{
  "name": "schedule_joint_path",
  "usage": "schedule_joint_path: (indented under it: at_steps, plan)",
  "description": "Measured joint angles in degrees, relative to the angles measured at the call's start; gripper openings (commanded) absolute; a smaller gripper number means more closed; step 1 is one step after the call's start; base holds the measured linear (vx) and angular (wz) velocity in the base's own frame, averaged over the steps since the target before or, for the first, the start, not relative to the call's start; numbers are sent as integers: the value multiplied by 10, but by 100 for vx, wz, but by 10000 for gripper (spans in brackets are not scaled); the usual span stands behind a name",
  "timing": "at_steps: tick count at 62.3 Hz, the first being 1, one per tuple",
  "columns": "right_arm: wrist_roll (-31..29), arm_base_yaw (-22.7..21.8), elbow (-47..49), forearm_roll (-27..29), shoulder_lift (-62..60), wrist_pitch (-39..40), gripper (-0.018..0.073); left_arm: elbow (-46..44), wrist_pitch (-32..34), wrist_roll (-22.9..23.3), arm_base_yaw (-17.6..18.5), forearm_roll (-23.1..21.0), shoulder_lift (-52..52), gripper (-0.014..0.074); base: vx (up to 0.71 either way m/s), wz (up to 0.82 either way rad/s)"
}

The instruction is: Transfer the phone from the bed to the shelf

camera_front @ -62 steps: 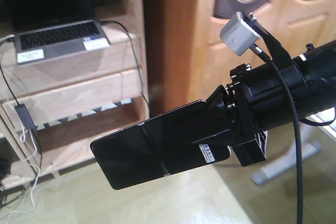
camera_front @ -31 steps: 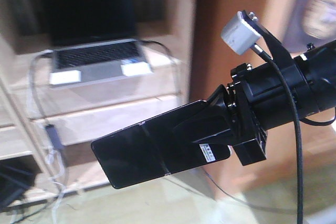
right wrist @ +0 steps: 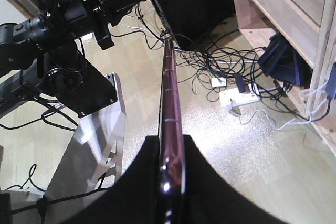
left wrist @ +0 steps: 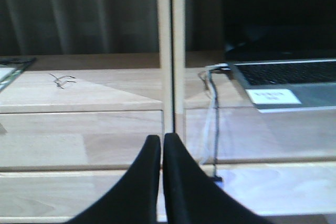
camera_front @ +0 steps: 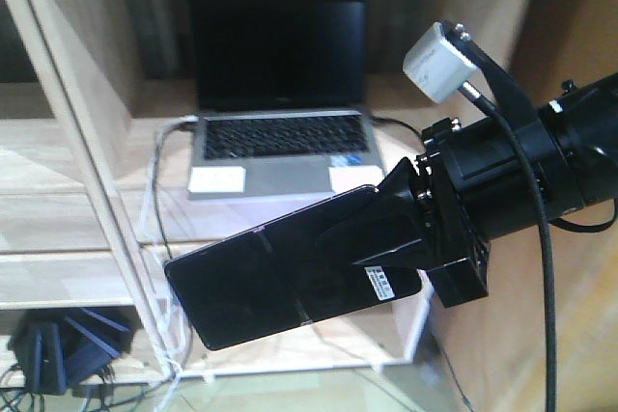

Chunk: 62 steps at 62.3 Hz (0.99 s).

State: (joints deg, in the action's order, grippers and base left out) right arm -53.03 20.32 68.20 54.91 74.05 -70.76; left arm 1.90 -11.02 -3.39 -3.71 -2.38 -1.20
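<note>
Phone [camera_front: 275,282] is up in the air, clamped in the R hand [camera_front: 352,250]; not on the shelf [camera_front: 68,229]. Front view: glossy flat face toward the cam, long axis sticking out past the fingertips, far end tilted a bit down. Seam runs across its middle, and a white barcode sticker [camera_front: 383,284] sits at the end nearest the hand. R wrist view: phone [right wrist: 169,87] seen edge-on w/ pinkish rim, black fingers [right wrist: 210,192] pressed on both faces, no gap.

Shelf lies to the right of the phone in the R wrist view. Grey laptop [camera_front: 280,142] stands open on a plank in one compartment, behind and above the held phone. White cable [camera_front: 157,190] drops off the plank edge beside it. Dark boxy items [camera_front: 63,346] sit in the bottom compartment, lower than the hand. Grey cam box [camera_front: 439,63] rides on top of the R wrist, black cord hanging off it.

L hand [left wrist: 161,142]: clenched, fingertips touching, nothing between them. Straight ahead of it is a pale upright post [left wrist: 170,51] of the shelf. Laptop [left wrist: 283,77] is ahead and to the right of the fingertips, on the plank.

Below the R hand: shiny floor [right wrist: 210,145], a tangle of black cables [right wrist: 210,61], and a white power strip [right wrist: 239,98].
</note>
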Motion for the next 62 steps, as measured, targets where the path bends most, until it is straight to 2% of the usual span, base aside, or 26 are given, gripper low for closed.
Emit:
schedule_joint_path:
  at_steps: [20, 62]
  plan:
    - [0, 0, 0, 0, 0, 0, -2, 0, 0, 0, 0, 0, 0, 1, 21, 9]
    - [0, 0, 0, 0, 0, 0, -2, 0, 0, 0, 0, 0, 0, 1, 16, -7]
